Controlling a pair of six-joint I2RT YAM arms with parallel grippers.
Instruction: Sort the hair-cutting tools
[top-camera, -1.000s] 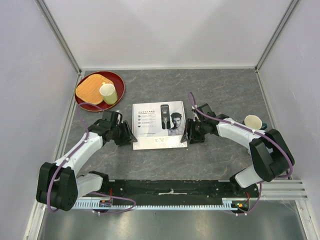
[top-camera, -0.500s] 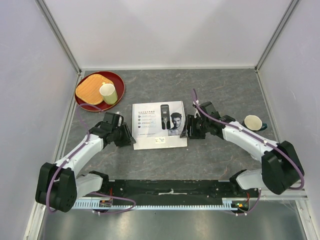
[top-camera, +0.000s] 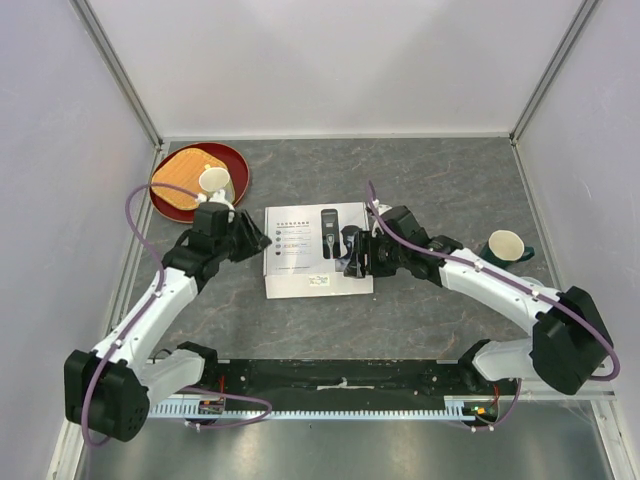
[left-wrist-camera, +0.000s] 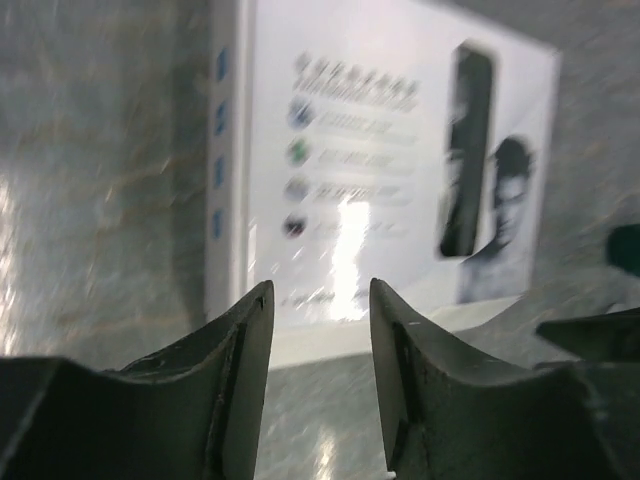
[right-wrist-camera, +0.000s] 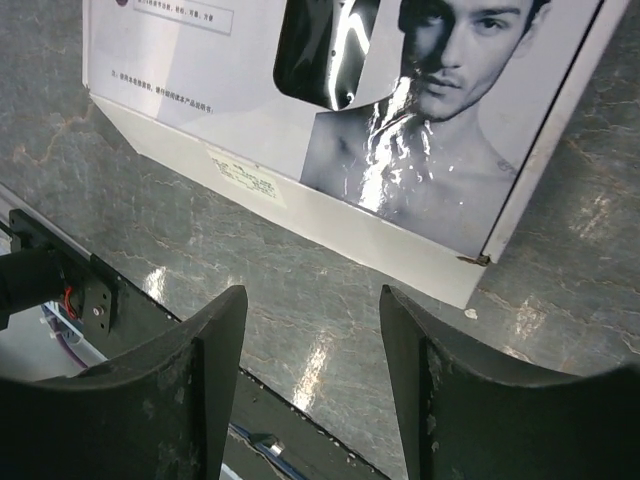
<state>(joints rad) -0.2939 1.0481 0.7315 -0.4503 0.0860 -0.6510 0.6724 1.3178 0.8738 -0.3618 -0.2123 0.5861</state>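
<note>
Left gripper (top-camera: 247, 238) hangs at the upper left corner of the white box (top-camera: 300, 268), its jaws parted a moderate way with nothing between them. At the box's right part the right gripper (top-camera: 353, 263) stands wider apart, likewise empty. That box lies closed and flat mid-frame on the grey bench (top-camera: 450, 180). Its glossy lid carries a printed clipper (left-wrist-camera: 466, 150), slim and black, beside a man's face and lines of text. Where the hair-cutting tools themselves lie cannot be told.
</note>
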